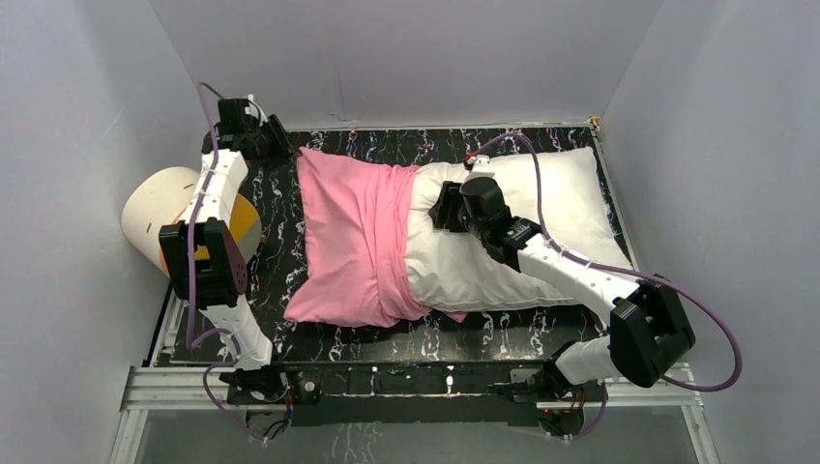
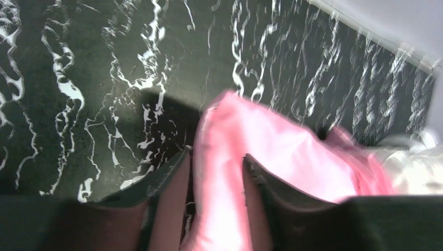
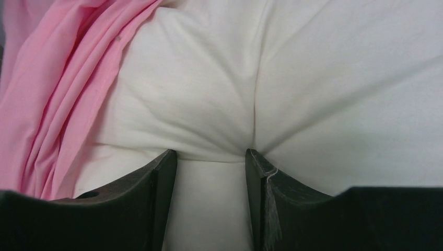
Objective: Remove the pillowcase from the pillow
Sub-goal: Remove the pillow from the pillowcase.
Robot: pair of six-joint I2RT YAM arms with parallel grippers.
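Observation:
The pink pillowcase (image 1: 353,232) covers the left half of the white pillow (image 1: 566,188), which lies bare on the right. My left gripper (image 1: 278,145) is at the pillowcase's far left corner. In the left wrist view its jaws (image 2: 217,154) are open around a fold of the pink fabric (image 2: 271,141), slightly blurred. My right gripper (image 1: 445,208) presses on the bare pillow just right of the pillowcase's bunched edge. In the right wrist view it (image 3: 211,152) pinches a bulge of white pillow (image 3: 209,78), with creases running out from the fingertips. Pink folds (image 3: 47,104) lie to its left.
A cream-and-orange cylinder (image 1: 169,213) lies off the table's left edge beside my left arm. The black marbled table (image 1: 435,338) shows around the pillow. Grey walls close in on the left, back and right. A metal frame (image 1: 416,382) runs along the near edge.

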